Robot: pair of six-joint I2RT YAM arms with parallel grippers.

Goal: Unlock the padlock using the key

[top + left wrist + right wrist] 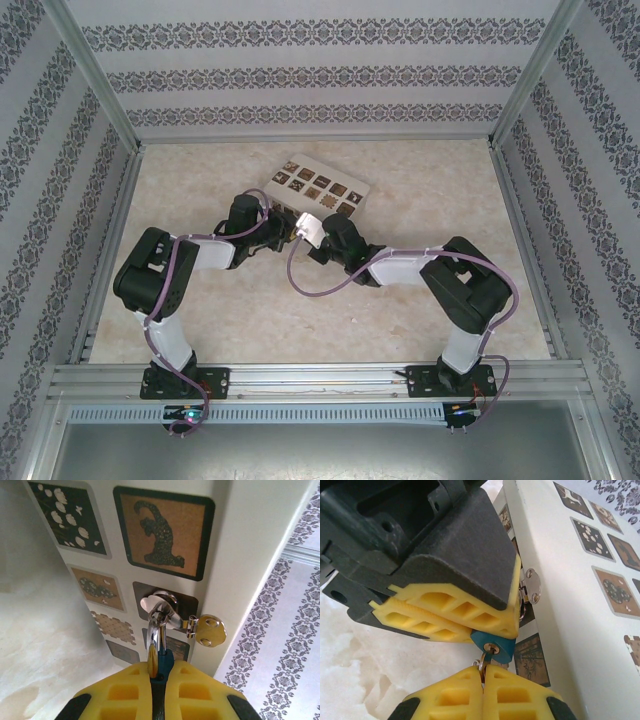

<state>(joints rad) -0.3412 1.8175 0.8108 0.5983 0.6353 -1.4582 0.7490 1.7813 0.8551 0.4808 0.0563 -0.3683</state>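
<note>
The small blue padlock (496,646) hangs by its silvery shackle (156,630) from a metal hasp (167,607) on the side of the cream box (250,540). My left gripper (158,674) is shut on the padlock's blue body (164,661); its yellow fingers (455,611) show from the right wrist. The key (488,661) sits in the keyhole on the padlock's underside, and my right gripper (482,674) is shut on its head. In the top view, the left gripper (277,228) and right gripper (313,234) meet at the box's near side (300,205).
The cream box (318,188), topped with dark picture tiles, lies at the table's middle rear. A brassy round hasp plate (210,630) sticks out beside the shackle. Patterned walls close in the table on three sides, and a metal rail (320,378) runs along the near edge.
</note>
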